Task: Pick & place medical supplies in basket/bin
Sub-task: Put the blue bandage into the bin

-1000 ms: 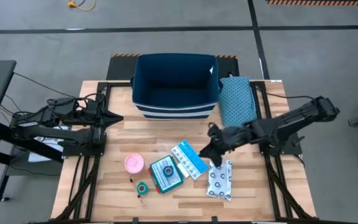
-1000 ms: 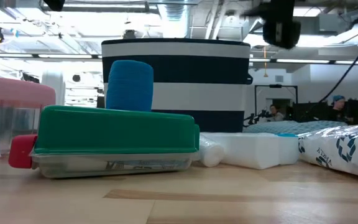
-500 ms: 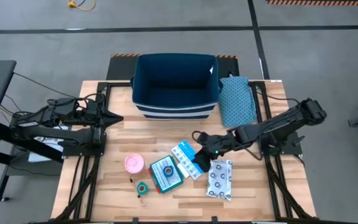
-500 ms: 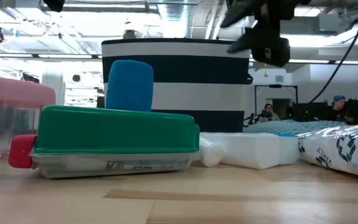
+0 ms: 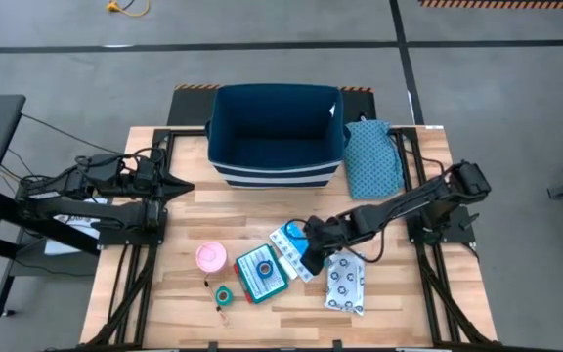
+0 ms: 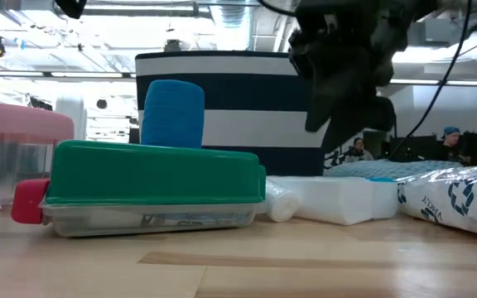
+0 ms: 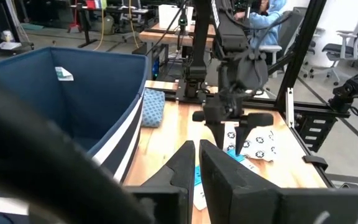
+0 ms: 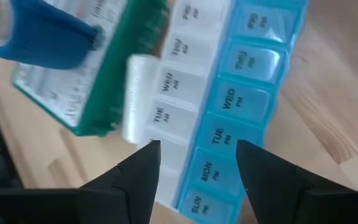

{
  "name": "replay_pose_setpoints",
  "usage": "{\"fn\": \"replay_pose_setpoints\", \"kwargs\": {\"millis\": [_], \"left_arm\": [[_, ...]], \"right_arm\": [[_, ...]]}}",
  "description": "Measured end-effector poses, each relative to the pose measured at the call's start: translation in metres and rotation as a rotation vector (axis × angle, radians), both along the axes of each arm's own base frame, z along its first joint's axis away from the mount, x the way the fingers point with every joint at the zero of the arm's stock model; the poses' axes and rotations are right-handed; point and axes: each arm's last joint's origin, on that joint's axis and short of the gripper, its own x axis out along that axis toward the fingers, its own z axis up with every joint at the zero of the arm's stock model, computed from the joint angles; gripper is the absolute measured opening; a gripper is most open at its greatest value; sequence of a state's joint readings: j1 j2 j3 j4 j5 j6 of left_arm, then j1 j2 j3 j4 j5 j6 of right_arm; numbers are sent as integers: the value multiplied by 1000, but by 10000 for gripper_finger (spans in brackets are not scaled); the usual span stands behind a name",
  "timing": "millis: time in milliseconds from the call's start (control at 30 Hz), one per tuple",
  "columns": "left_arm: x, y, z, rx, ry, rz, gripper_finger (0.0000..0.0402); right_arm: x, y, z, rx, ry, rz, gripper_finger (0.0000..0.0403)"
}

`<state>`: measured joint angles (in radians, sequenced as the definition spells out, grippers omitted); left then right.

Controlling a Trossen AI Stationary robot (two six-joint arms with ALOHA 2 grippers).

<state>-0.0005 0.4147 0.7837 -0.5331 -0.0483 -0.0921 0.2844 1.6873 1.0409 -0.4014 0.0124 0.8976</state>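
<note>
High view — right hand [image 5: 310,256], half open, over pill organizer [image 5: 297,250] beside teal box [image 5: 261,273].

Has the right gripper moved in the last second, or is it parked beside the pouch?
Yes. The right gripper has swung from beside the white ring-patterned pouch toward the table's middle and now hangs open over the light-blue/white packet.

Pill organizer [image 5: 298,250] between box [image 5: 261,274] and pouch [image 5: 345,283]
</note>
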Motion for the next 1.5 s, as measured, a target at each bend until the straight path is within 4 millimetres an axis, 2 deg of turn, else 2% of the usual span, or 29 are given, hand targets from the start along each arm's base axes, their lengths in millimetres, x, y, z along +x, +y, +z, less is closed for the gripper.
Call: {"fn": "replay_pose_setpoints", "kwargs": {"millis": [233,467,633,867,1333,1500], "left_arm": [[0,0,0,-5,0,1,12],[0,0,0,-8,-1,0,12],[0,0,0,-31,-1,3,12],[1,0,0,-34,3,5,12],[1,1,-1,-15,7,28,12],[13,2,-4,69,63,51,17]], "right_arm": [[3,1,-12,-10,32,-22,213],[5,1,-6,-4,-14,-23,246],[4,5,-6,-13,-12,16,249],[0,18,-6,9,-5,112,249],[-23,60,-9,31,56,280,249],[-27,67,-9,25,57,247,249]]}}
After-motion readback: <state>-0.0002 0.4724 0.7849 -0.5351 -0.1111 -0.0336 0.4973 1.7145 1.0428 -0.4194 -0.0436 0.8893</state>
